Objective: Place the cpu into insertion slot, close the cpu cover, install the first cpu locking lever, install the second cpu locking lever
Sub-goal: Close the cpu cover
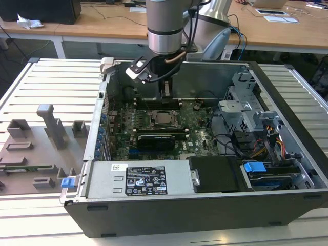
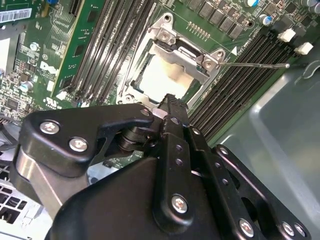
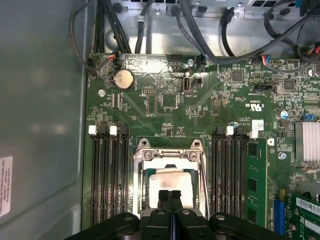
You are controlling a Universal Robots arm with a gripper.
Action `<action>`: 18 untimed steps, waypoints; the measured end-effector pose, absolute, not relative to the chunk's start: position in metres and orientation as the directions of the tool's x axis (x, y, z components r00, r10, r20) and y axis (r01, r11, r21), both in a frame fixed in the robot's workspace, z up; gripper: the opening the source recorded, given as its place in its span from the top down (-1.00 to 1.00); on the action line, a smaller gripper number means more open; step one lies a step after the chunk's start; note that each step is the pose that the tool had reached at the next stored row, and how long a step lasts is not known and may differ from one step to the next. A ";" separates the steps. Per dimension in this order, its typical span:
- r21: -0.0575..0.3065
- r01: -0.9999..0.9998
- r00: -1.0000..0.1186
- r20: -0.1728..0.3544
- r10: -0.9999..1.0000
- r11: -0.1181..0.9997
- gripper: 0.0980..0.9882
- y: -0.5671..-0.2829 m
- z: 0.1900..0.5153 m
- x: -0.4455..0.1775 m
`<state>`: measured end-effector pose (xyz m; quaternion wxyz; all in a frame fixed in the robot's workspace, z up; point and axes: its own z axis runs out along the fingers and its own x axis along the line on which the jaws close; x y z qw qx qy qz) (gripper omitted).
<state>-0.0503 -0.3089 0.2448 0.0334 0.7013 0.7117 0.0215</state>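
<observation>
Cpu (image 3: 167, 181) lay flat in the insertion slot (image 3: 136, 150) on the green motherboard (image 3: 200, 100), its silvery top showing through the square opening of the cpu cover (image 3: 170, 156), which lay folded down over it. Directly above the chip, the hand (image 3: 169, 195) hung with its two fingers pressed together, grasping nothing, their tips close to the cover's near edge. In the second wrist view one thin locking lever (image 2: 255, 64) stuck out sideways over the memory slots (image 2: 240, 75).
</observation>
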 end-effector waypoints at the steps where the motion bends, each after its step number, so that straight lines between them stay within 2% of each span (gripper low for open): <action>1: 0.077 0.997 -0.014 -0.017 1.000 0.015 0.98 -0.309 0.244 -0.051; 18: 0.077 0.997 -0.014 -0.017 1.000 0.015 0.98 -0.309 0.219 -0.064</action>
